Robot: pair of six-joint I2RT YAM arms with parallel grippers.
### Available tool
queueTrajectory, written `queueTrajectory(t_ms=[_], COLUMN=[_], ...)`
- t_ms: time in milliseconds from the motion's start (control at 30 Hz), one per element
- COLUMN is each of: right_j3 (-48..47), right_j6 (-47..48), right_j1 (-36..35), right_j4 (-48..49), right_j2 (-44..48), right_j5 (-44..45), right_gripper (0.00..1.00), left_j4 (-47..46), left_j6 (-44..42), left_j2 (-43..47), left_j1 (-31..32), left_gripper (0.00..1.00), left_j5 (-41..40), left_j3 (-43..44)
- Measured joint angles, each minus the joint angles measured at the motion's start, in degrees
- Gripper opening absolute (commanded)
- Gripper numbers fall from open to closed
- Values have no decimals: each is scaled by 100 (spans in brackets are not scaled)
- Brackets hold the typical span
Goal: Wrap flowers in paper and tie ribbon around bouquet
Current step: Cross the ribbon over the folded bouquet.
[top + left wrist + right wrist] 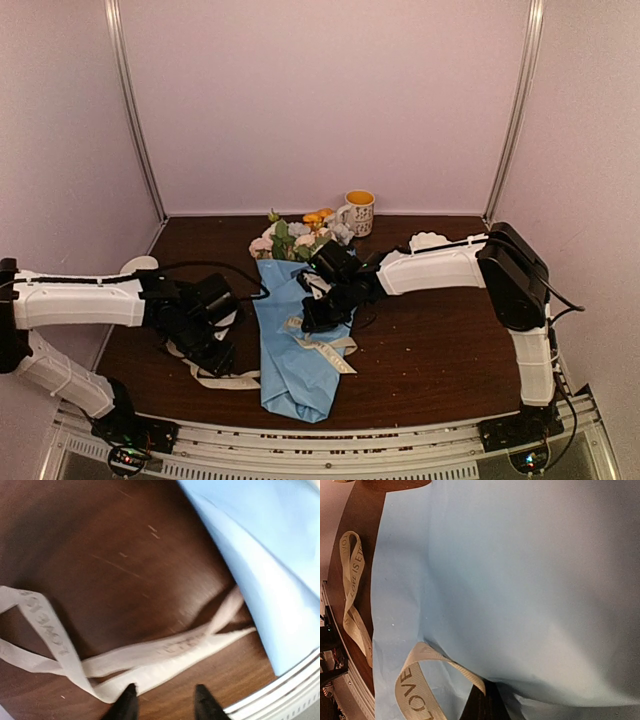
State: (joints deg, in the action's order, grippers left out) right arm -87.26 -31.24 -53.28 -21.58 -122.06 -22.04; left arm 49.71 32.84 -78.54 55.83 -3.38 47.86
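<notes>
The bouquet lies lengthwise mid-table, its flowers point(295, 238) at the far end sticking out of a cone of light blue paper point(295, 372). The cream ribbon point(328, 353) crosses the paper and trails off to the left onto the wood. My right gripper point(313, 318) rests on the paper, shut on the ribbon; in the right wrist view a lettered ribbon loop point(412, 690) leaves the closed fingers point(492, 707) over the paper point(520, 570). My left gripper point(166, 702) is open low over the table, its left fingertip at the edge of the ribbon point(165, 650) beside the paper point(270, 555).
A patterned mug point(358, 212) with a yellow inside stands just behind the flowers. The table's metal front rail point(287, 695) runs close to the left gripper. White walls close off the back and both sides.
</notes>
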Motion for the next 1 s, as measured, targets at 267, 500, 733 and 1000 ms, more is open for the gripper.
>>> queueTrajectory(t_ms=[267, 500, 733, 1000], right_j3=[26, 26, 26, 26], right_j6=[-4, -2, -4, -42], right_j1=[0, 0, 0, 0], right_j4=[33, 33, 35, 52], right_j2=[0, 0, 0, 0], right_j5=[0, -2, -2, -9], right_gripper=[0, 0, 0, 0], left_j4=[-476, -1032, -1663, -2035], left_j6=[334, 157, -68, -260], left_j2=[667, 452, -409, -382], left_j1=[-1574, -2433, -2448, -2420], left_gripper=[60, 64, 16, 0], left_j5=[-411, -557, -157, 44], left_j3=[-592, -695, -837, -863])
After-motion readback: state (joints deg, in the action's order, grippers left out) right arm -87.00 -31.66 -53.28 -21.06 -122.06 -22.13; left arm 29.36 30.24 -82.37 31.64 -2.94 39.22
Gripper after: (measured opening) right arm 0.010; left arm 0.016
